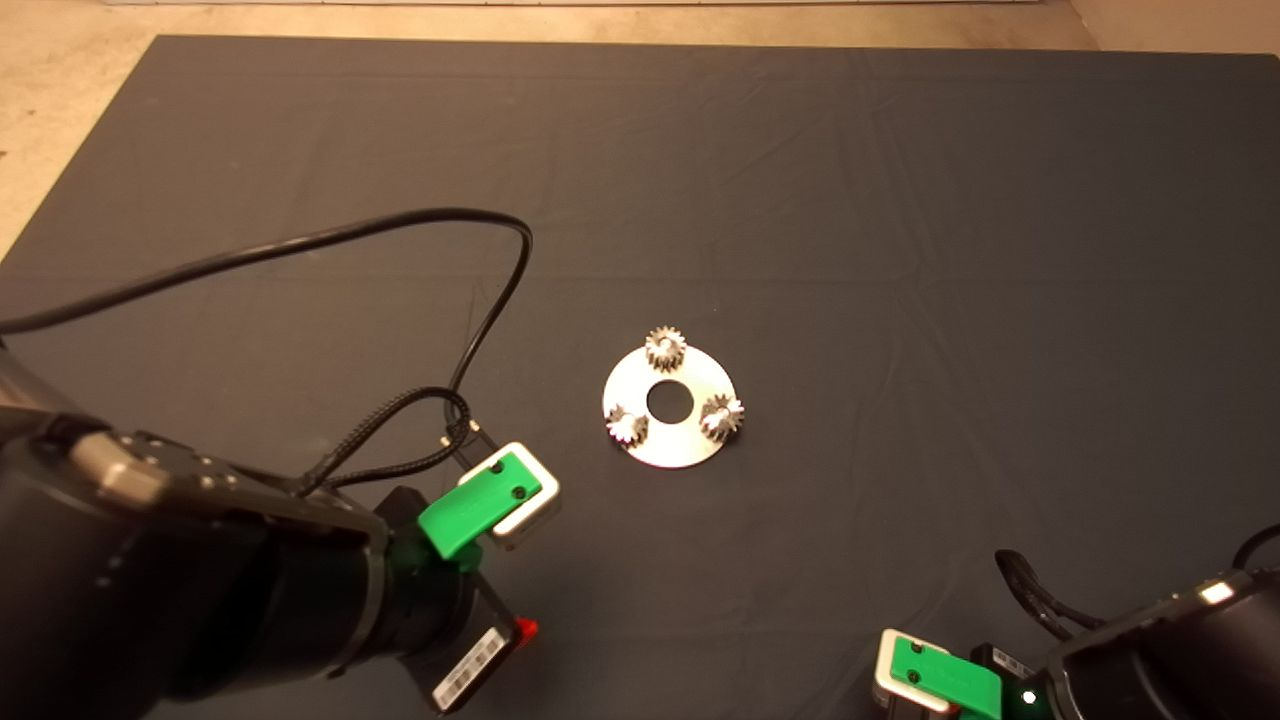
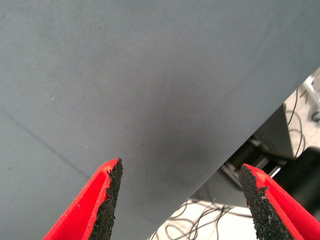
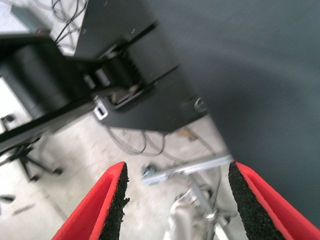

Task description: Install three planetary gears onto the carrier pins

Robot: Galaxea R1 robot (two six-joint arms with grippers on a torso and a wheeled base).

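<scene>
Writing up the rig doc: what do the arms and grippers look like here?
Both arms are black and bulky. The left gripper has a green body in a silvery frame, a white barcode label, black cables looping behind, and red fingers with rough black pads. The right gripper looks the same: green body, silvery frame, red fingers, a small green light beside it.

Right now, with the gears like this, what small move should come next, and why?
Probably none beyond parking the left claw. All three planetary gears sit on the silver disc, apparently on their pins, and both claws, left and right, are open and empty.
</scene>
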